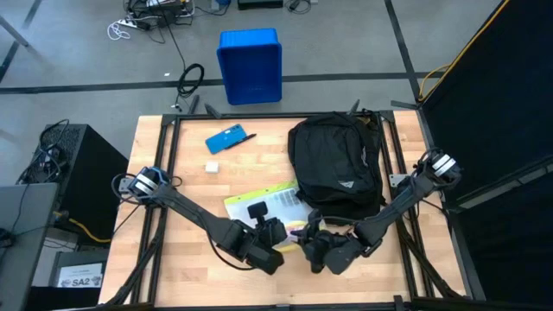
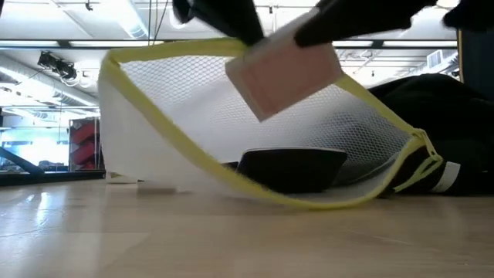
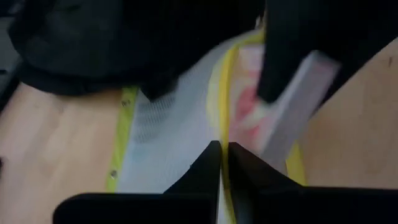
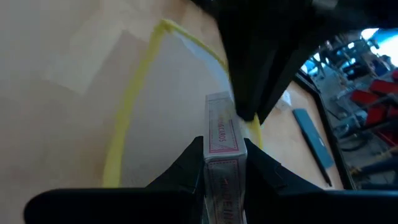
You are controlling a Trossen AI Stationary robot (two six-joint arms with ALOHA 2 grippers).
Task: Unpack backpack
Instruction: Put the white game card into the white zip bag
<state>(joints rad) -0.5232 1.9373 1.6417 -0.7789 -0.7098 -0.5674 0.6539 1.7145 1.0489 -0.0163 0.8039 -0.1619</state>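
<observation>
**Grippers meet at the mesh pouch**

Left gripper [image 3: 221, 163] is clenched on the yellow-trimmed edge of a white mesh pouch [image 1: 259, 205] at the desk's [image 1: 173, 268] front. Right gripper [image 4: 222, 163] grasps a card box [image 4: 221, 138], pale with red print, lifted just above the pouch. Behind them lies the backpack [image 1: 335, 164]: black fabric, rounded, a small white logo showing. Farther back sit a blue phone [image 1: 225, 138] on the desk and a blue bin [image 1: 250, 66] on the floor.

Left arm: reaches in to front centre of table; left gripper [image 3: 220, 163] closed, fingertips pressed together. Right arm: reaches in likewise; right gripper [image 4: 222, 155] clamped, fingers slightly apart.
</observation>
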